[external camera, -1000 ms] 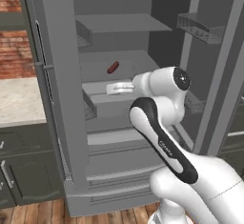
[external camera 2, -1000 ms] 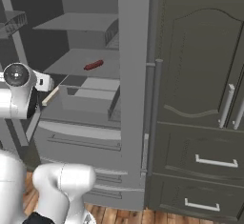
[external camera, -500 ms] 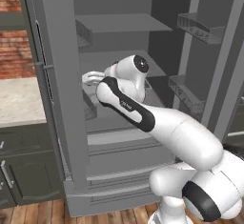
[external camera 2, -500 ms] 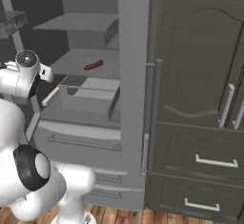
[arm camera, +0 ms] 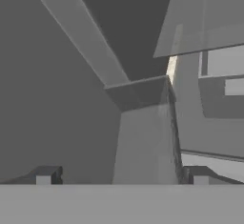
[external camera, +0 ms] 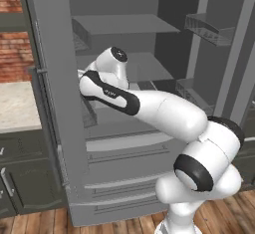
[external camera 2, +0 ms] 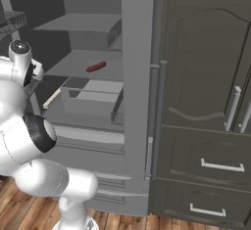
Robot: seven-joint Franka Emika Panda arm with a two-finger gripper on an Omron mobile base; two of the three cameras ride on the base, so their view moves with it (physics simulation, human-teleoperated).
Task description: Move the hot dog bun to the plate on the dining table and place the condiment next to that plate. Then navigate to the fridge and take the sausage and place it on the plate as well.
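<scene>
- Filling both base views, the fridge [external camera 2: 98, 102] stands open beside dark cabinets [external camera 2: 206, 102] at right.
- White arm [external camera: 149, 108] crosses the frame's centre, blocking the shelves.
- Gripper [arm camera: 121, 178] spread wide, holding nothing.
- Sausage [external camera 2: 96, 67] lies on the middle shelf, upper left.

Both base views face open fridge [external camera: 149, 78] from opposite sides; hand view close inside

fridge [external camera 2: 137, 77]: open | sausage [external camera 2: 96, 67]: on middle shelf, untouched
</scene>
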